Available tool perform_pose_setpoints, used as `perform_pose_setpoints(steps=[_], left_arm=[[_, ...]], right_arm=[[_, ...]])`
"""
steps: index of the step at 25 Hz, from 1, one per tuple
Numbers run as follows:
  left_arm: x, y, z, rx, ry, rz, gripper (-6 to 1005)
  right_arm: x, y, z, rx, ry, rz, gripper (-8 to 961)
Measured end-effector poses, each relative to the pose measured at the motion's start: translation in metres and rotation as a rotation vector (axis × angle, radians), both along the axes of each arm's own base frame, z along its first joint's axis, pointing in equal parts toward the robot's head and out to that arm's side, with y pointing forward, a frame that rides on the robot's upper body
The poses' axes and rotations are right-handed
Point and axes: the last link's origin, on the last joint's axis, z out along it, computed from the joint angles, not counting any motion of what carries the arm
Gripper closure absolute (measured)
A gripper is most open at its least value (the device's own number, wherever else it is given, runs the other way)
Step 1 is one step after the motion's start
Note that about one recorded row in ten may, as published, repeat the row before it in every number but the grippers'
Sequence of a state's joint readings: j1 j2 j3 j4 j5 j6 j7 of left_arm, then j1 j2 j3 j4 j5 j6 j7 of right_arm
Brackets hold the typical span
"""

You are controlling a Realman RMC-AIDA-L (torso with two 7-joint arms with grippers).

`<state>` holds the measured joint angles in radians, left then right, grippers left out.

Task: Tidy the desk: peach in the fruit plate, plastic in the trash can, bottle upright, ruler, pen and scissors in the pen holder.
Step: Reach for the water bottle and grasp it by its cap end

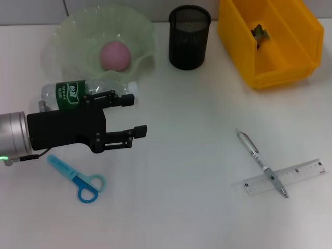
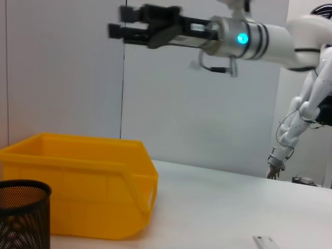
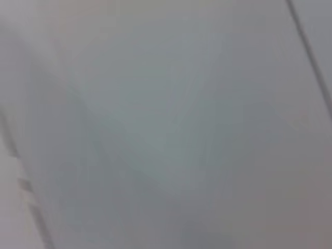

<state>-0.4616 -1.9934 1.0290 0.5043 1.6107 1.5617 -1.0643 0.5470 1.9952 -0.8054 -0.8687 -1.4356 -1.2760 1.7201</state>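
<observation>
Now the left gripper [image 1: 129,115], fingers wide apart and holding nothing, hovers just beside the lying bottle [image 1: 78,92], with the peach [image 1: 115,55] in the fruit plate [image 1: 78,31], scissors [image 1: 78,178] near, pen [image 1: 259,161] across ruler [image 1: 301,174] well apart.

One peach [image 1: 114,55], one plate [image 1: 67,31], one bottle [image 1: 70,92], one cup [image 1: 189,37], one bin [image 1: 275,62], one pen [image 1: 254,151], one ruler [image 1: 306,173], one scissors [image 1: 78,178]
</observation>
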Motion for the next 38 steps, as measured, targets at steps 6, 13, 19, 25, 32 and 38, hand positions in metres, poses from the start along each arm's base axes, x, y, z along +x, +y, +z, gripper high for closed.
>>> perform_pose_setpoints(steps=[6, 13, 19, 25, 32, 38], left_arm=[[0.003, 0.003, 0.002, 0.003, 0.002, -0.008, 229], [0.003, 0.006, 0.005, 0.005, 0.009, -0.007, 229], [0.002, 0.011, 0.010, 0.008, 0.021, 0.007, 229], [0.002, 0.013, 0.014, 0.010, 0.026, 0.009, 229], [0.007, 0.027, 0.014, 0.020, 0.095, 0.013, 230], [0.023, 0.047, 0.009, -0.022, 0.249, 0.014, 230]], right_arm=[[0.017, -0.036, -0.008, -0.098, 0.048, 0.167, 301], [0.035, -0.074, -0.037, -0.298, -0.067, 0.298, 301], [0.051, -0.095, -0.070, -0.407, -0.222, 0.332, 301], [0.065, -0.105, -0.101, -0.385, -0.343, 0.350, 300], [0.072, -0.107, -0.114, -0.360, -0.389, 0.330, 300], [0.079, -0.110, -0.120, -0.325, -0.403, 0.294, 300]])
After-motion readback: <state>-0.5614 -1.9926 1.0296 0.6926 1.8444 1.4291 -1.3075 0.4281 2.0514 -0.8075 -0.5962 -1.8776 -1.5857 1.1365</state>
